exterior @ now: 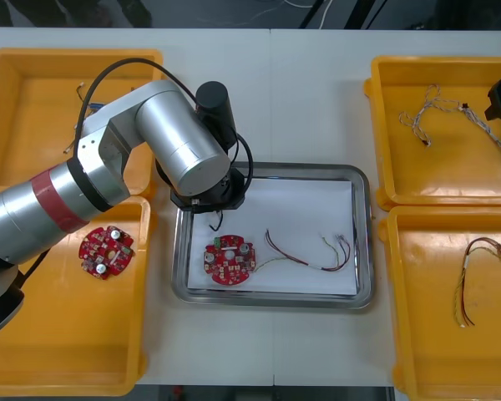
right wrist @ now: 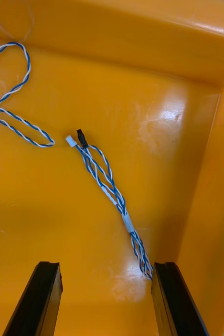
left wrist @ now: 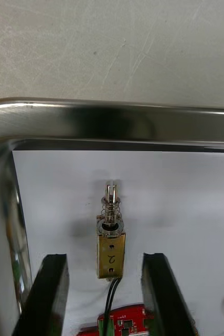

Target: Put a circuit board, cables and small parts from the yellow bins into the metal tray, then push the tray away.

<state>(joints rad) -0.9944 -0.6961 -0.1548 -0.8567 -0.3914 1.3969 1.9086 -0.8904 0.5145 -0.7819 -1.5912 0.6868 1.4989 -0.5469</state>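
Observation:
My left gripper (left wrist: 105,258) is open low over the metal tray's (exterior: 363,242) far left corner. A small brass metal part (left wrist: 110,241) with a spring lies on the white inside between its fingers, touching neither. A round red circuit board (exterior: 230,259) and a red and yellow cable (exterior: 307,251) also lie in the tray. My right gripper (right wrist: 104,270) is open above the far right yellow bin (exterior: 384,125), over a twisted blue and white cable (right wrist: 104,181) whose end lies by one finger (right wrist: 167,294).
A second blue and white cable (right wrist: 12,105) lies farther off in the same bin. The near right bin (exterior: 401,334) holds a red and yellow cable (exterior: 472,276). Another red board (exterior: 106,251) lies in the near left bin (exterior: 67,368). My left arm (exterior: 159,134) crosses the left bins.

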